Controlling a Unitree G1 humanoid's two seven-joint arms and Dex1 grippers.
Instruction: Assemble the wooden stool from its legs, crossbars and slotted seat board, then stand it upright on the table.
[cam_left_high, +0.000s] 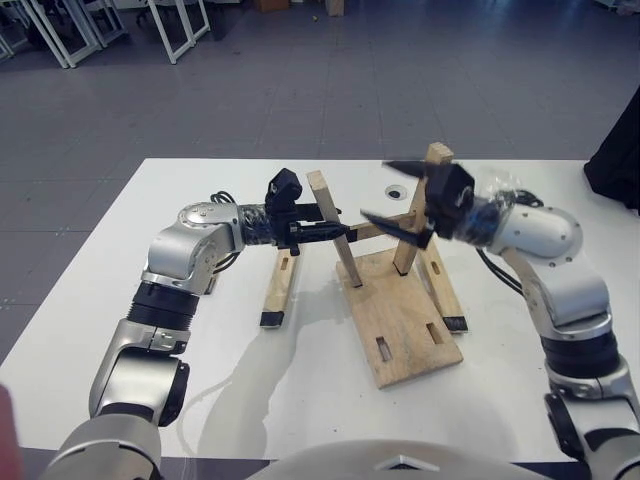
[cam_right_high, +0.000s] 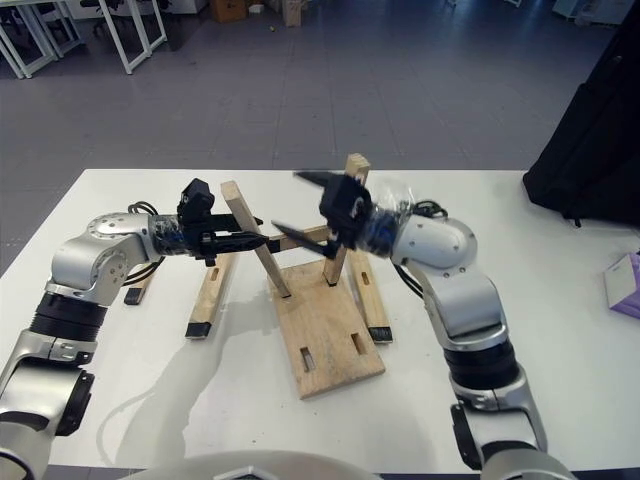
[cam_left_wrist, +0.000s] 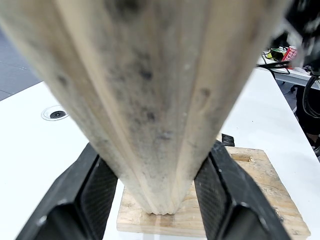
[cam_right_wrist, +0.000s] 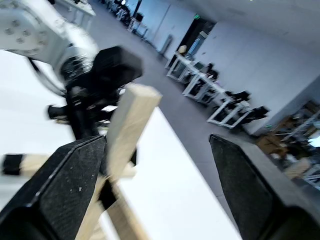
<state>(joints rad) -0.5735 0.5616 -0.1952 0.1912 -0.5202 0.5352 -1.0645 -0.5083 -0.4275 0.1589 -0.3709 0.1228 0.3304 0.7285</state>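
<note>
Grey floor stretches behind the white desk (cam_left_high: 480, 400) where you work. On its left side a loose leg (cam_left_high: 279, 288) lies flat. Your left pincer (cam_left_high: 335, 232) is clamped on the left upright leg (cam_left_high: 347, 262), whose foot meets the far end of the slotted seat board (cam_left_high: 405, 320), which lies flat mid-desk. A crossbar (cam_left_high: 368, 232) joins that leg to the right upright leg (cam_left_high: 407, 258). Your right pincer (cam_left_high: 398, 195) gapes wide beside it, holding nothing. Another loose leg (cam_left_high: 445, 295) lies just beside the board's right edge. You appear to be seating the first leg pair. Next, close the right pincer on its leg and press both down evenly.
</note>
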